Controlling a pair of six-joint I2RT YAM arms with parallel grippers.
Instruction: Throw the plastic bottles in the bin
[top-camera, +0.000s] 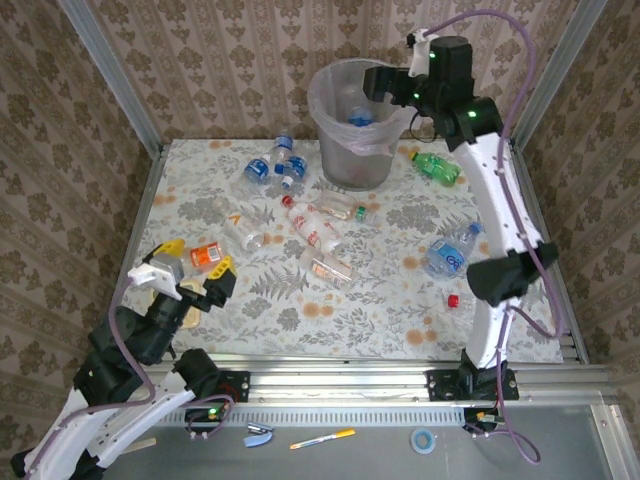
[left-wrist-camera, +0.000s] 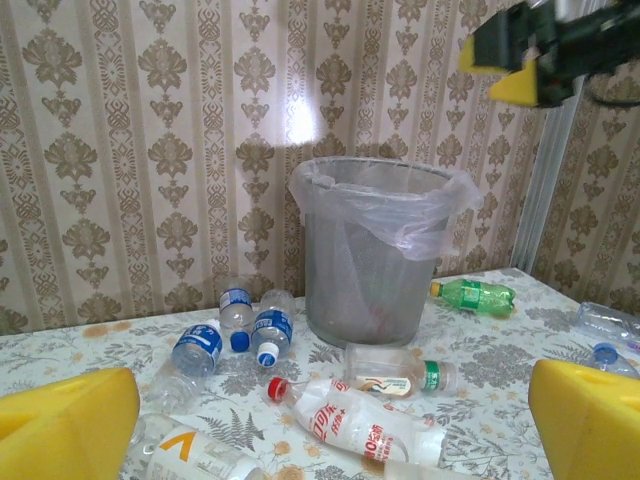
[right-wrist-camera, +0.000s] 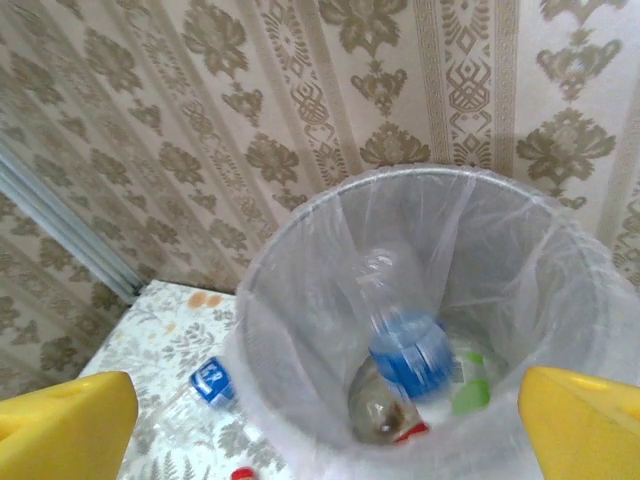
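Above the one bin (top-camera: 350, 165), the right gripper (right-wrist-camera: 320, 425) is spread wide, empty; the left gripper (left-wrist-camera: 325, 430) likewise; eleven plastic bottles (top-camera: 437, 167) lie on the table (top-camera: 380, 300).

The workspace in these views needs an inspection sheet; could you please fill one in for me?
Surface: floral table, littered with bottles.
Job's things: bin upright at the far edge, a blue-labelled bottle inside; green bottle lying to its right; other bottles scattered across the table.
Clutter: marker pen and tape roll on the front ledge.
End effectors: left end effector open, raised at the near-left; right end effector open above the bin.
Cables: purple cable loops over the right arm.
Surroundings: patterned wallpaper, aluminium posts.
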